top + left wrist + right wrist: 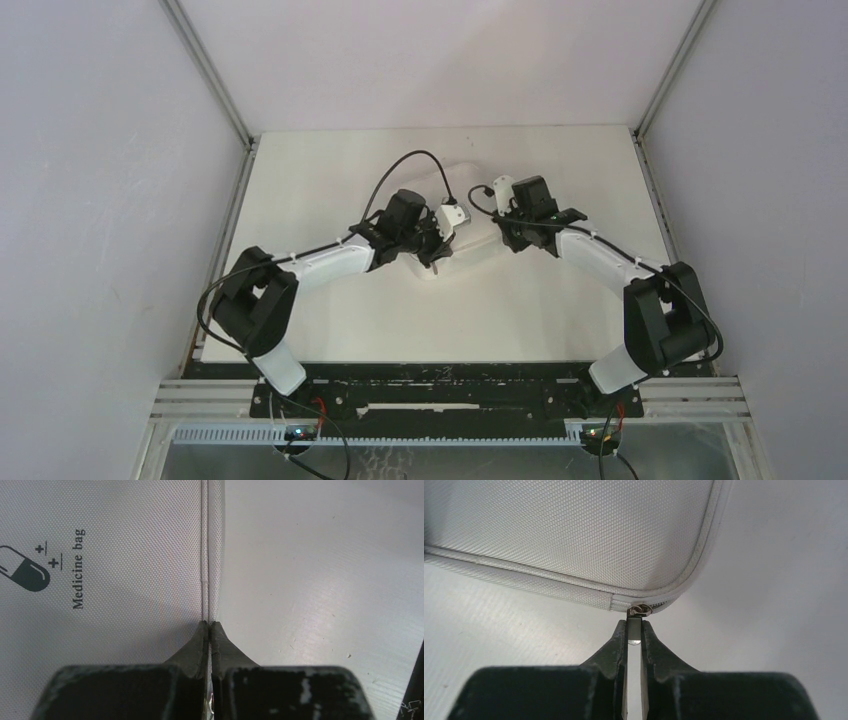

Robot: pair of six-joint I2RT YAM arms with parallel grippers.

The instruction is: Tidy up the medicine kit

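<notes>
Okay, starting on the left of the medicine kit [462, 258], which lies flat and closed on the table [325, 580] between my two arms. My left gripper [210, 624] is pressed together on the kit's piped edge, and the seam runs straight away from the fingertips, so that side looks pinned. On the lid just left of that seam I can read the label [78, 569], "Medicine bag" in dark print, sideways in the left wrist view. Beside it is a capsule logo [25, 570] with two small plus signs. Moving across to the kit's right side, my right gripper [634, 625] has its fingers nipped onto the metal zip pull [634, 636]. The tab's long axis is in line with the fingers and points back toward the wrist. The slider [639, 609] sits dead ahead of the tips, at the kit's rounded corner, touching the white binding. From there the zip track bends off to the right around the corner. I reckon the coming drag has to follow that curve rather than pull straight back. The right arm is plainly the nearer one to the slider, and the left does the bracing.
</notes>
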